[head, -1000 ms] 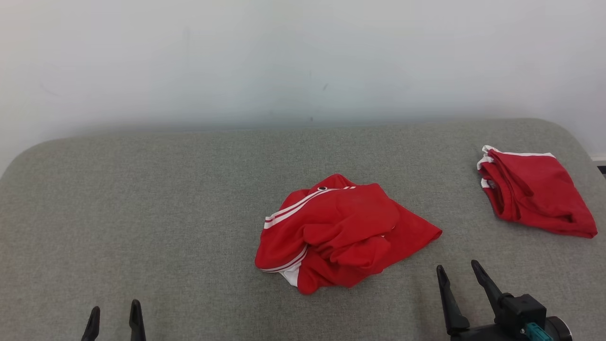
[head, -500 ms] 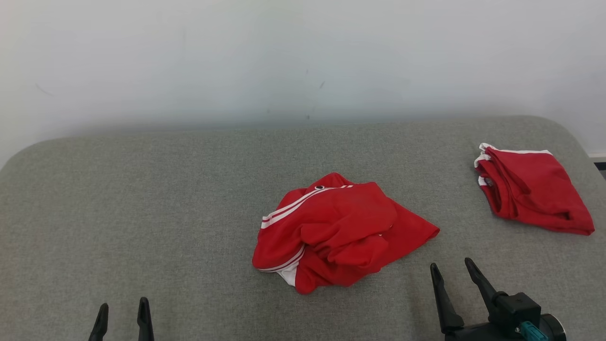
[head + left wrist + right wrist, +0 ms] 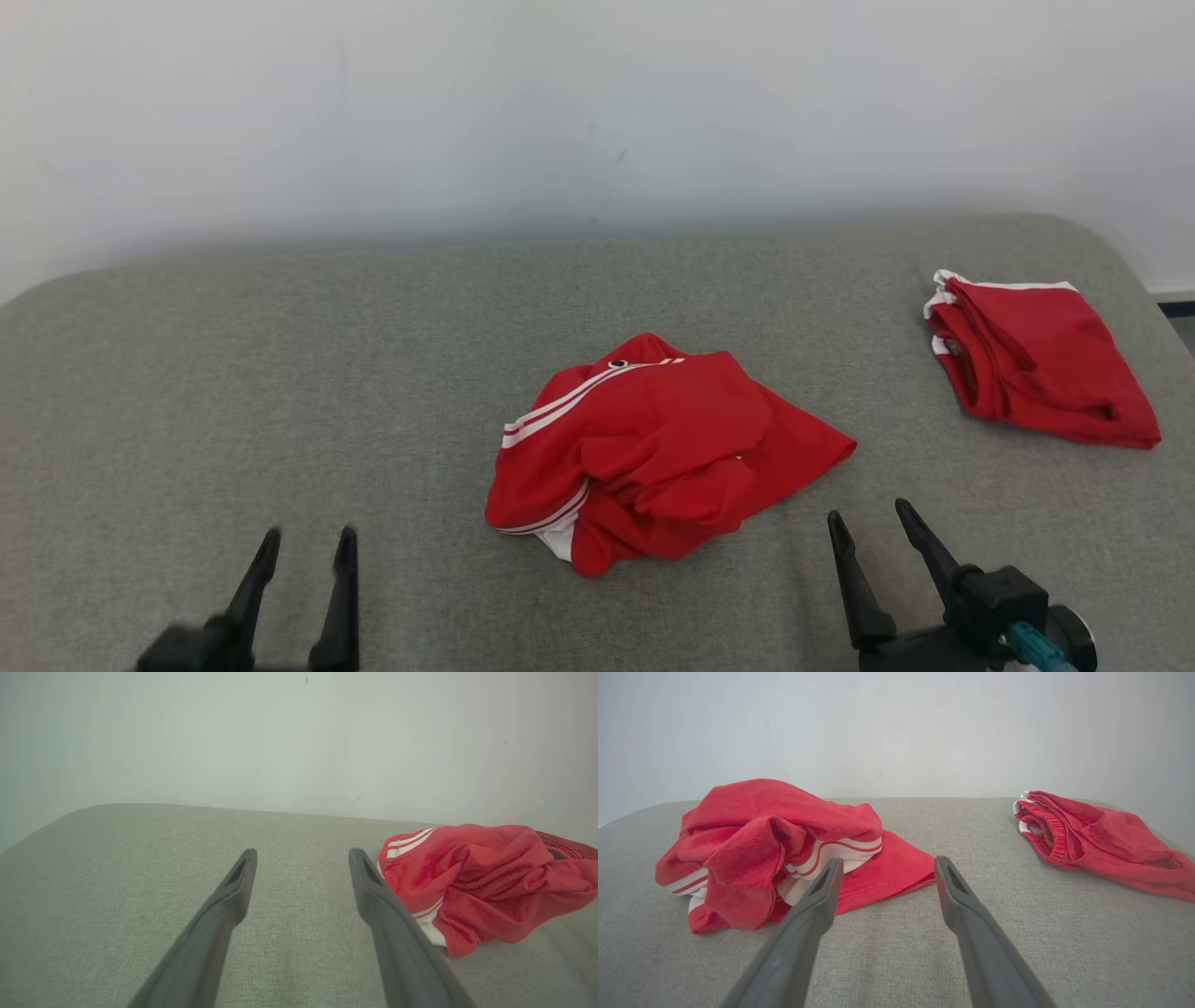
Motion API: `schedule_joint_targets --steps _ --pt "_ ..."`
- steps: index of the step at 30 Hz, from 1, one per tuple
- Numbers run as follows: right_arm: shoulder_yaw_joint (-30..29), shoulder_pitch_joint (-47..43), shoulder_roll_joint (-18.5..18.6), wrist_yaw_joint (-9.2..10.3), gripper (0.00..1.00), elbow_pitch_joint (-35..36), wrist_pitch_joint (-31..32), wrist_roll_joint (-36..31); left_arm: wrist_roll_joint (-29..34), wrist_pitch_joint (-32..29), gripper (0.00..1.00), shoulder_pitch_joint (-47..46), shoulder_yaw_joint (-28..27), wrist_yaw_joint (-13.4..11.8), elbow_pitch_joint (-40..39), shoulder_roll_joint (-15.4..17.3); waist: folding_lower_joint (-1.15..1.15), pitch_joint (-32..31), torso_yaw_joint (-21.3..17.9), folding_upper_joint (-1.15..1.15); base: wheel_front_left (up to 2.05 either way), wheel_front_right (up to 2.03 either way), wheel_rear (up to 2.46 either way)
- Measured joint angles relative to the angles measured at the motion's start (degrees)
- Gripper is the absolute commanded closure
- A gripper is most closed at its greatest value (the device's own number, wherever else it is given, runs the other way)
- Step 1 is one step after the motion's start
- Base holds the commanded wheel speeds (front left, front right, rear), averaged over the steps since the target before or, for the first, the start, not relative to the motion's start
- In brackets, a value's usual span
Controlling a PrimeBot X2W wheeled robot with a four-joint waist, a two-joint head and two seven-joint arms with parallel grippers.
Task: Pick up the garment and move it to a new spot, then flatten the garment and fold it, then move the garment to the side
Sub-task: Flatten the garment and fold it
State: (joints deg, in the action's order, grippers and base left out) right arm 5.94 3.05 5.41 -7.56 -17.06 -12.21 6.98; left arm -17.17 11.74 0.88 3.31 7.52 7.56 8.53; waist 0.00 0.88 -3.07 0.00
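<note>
Your left gripper (image 3: 309, 534) and right gripper (image 3: 866, 510) both stand with fingers spread, empty. The crumpled garment (image 3: 653, 453) lies between them, just ahead of the fingertips, untouched.

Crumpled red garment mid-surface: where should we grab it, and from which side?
On the crumpled red garment, probably the puffed fold at its near middle, taken from above by the open left end effector, the one moving toward it. That fold stands proud of the grey padded surface, so it can be straddled; the flap pointing right lies flat, giving little to pinch.
</note>
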Motion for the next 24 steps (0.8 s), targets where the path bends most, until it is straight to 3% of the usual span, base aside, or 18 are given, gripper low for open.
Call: schedule_joint_targets --steps 7,15,24 --pt "1.5 1.8 0.2 0.00 0.00 1.2 0.3 0.4 -2.9 -8.2 0.00 -12.3 7.1 0.0 5.8 5.5 0.00 1.1 -2.6 0.00 0.00 0.00 0.00" --pt "2.9 2.9 0.1 0.00 0.00 1.3 0.3 1.0 -6.8 -18.9 0.00 -27.1 18.9 0.0 13.1 10.1 0.00 2.8 -8.6 0.00 0.00 0.00 0.00" --pt "3.6 4.0 -0.5 0.00 0.00 0.3 -0.5 1.7 -10.0 -29.8 0.00 -40.9 25.8 0.0 22.8 11.3 0.00 5.5 -16.4 0.00 0.00 0.00 0.00"
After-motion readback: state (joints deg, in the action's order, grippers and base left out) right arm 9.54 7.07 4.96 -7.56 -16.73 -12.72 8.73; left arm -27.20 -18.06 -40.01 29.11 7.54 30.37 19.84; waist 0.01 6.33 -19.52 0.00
